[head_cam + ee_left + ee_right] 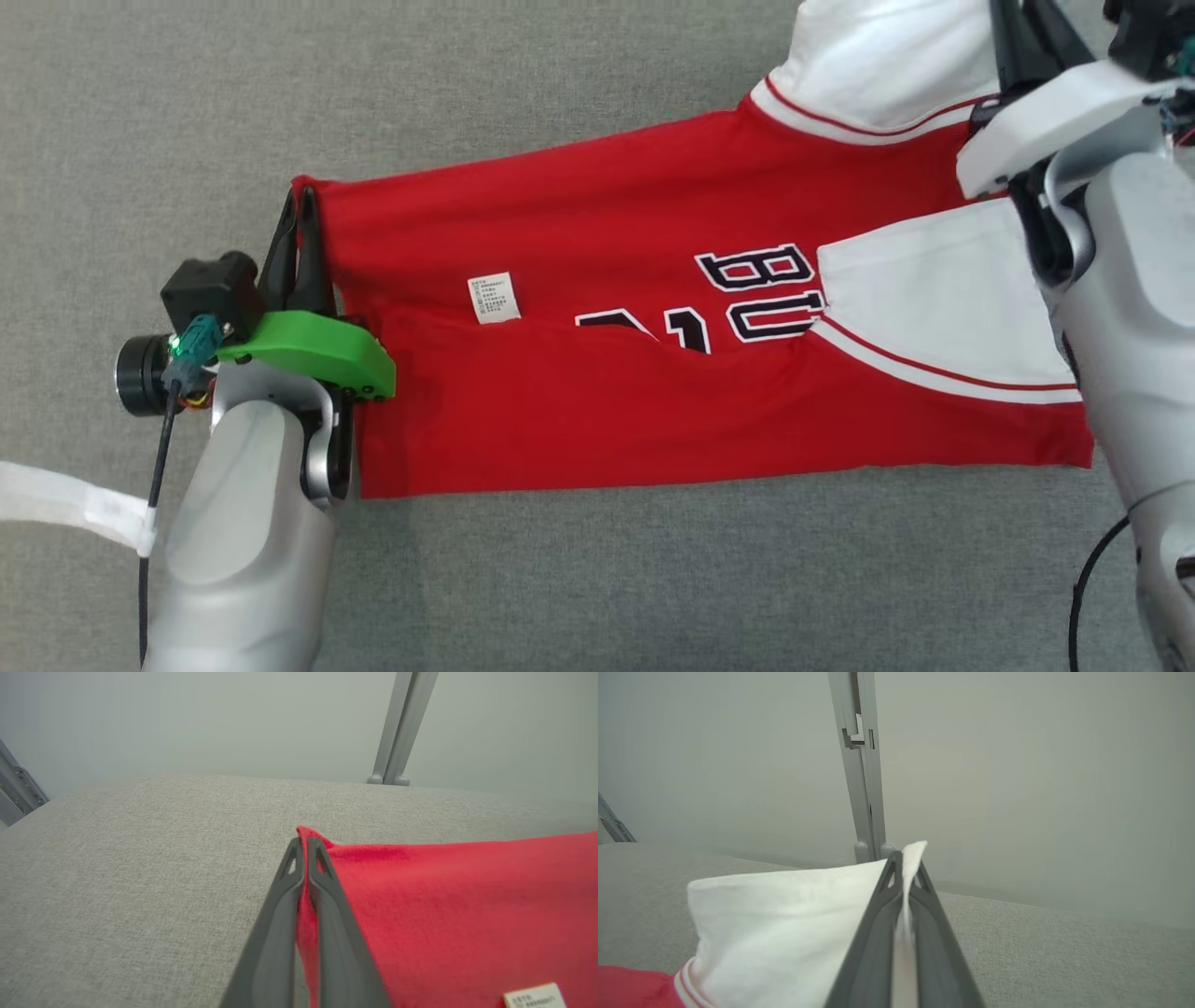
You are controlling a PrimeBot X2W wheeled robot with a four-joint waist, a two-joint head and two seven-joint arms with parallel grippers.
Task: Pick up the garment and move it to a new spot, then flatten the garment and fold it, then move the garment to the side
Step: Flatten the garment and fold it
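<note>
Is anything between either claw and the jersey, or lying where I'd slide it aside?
Nothing visible. The left claw is shut on the jersey's red corner, and the right claw is shut on its white part. The grey surface around it is bare except for a white strap by the left arm, apart from the cloth.

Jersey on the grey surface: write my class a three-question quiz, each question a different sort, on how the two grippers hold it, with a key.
1. True or false: the left gripper is open, clear of the jersey.
2. Fill in: the white care label sits on ___ fabric.
3. The right gripper pinches: A the care label, B white fabric, C nothing.
Key: 1 false, it is shut on a red corner; 2 red; 3 B.
</note>
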